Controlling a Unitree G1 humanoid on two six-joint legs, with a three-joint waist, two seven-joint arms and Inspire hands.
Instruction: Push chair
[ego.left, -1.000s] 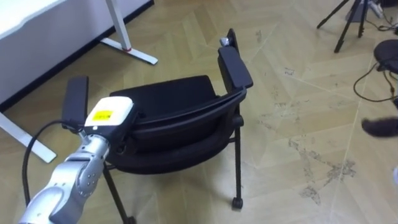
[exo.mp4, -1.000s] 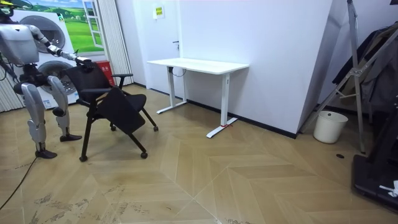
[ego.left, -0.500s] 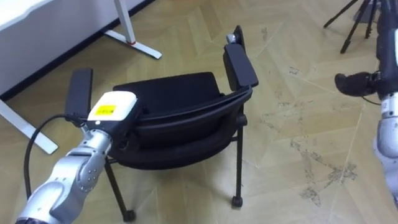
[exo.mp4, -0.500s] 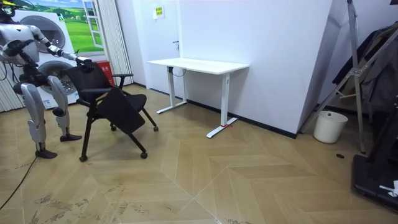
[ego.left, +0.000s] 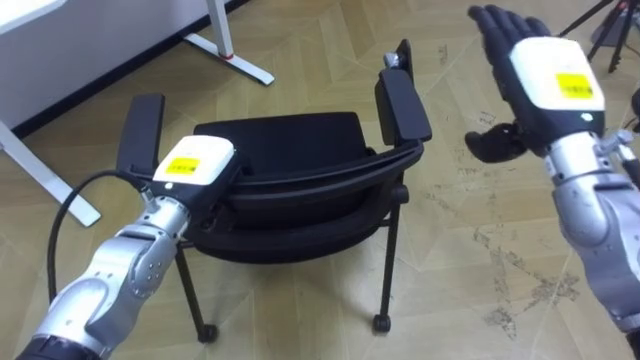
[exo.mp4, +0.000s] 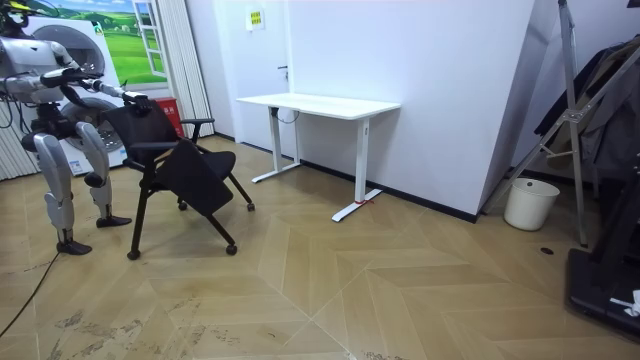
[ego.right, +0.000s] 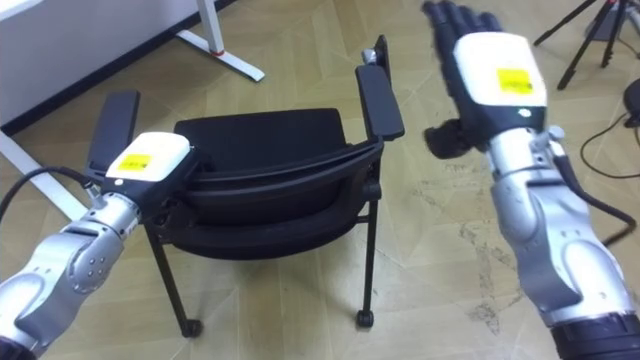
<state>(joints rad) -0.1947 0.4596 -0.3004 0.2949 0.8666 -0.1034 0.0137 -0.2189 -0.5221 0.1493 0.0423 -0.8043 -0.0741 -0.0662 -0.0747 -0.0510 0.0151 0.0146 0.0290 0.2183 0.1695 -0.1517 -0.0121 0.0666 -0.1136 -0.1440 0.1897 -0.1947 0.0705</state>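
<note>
Fingers (ego.left: 495, 25) straight, empty: right hand (ego.left: 550, 78) in the air beside black chair (ego.left: 290, 138) armrest (ego.left: 403, 95); left hand (ego.left: 190, 168) on backrest (ego.left: 310, 183) to push, grip unreadable.

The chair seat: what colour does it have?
The chair seat is black; the left eye view shows it best.

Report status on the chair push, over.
Left hand on the chair, at its back. Right hand open, in the air beside the armrest, off it. Desk beyond the chair, apart from it.
</note>
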